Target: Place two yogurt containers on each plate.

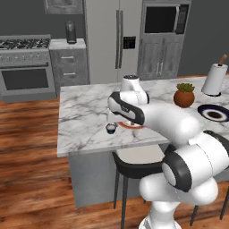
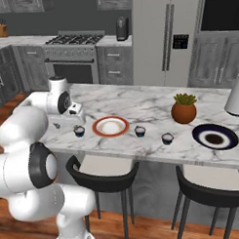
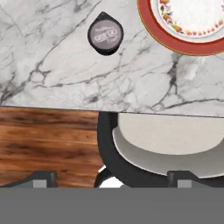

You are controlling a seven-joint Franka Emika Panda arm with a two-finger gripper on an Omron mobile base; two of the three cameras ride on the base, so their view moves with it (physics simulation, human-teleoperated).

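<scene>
Three yogurt cups sit along the marble island's front edge: one [image 2: 79, 130] just left of the orange-rimmed plate [image 2: 110, 126], two [image 2: 140, 131] [image 2: 167, 138] between it and the navy-rimmed plate [image 2: 215, 136]. The gripper [image 3: 111, 177] hangs over the front edge above a stool [image 3: 170, 144], fingertips [image 3: 43, 178] set wide apart, holding nothing. I'd bring it straight over the left cup, centre the fingers, then descend.

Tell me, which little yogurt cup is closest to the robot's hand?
The yogurt cup just left of the orange-rimmed plate. The other two cups sit on that plate's far side, toward the navy plate.
</scene>
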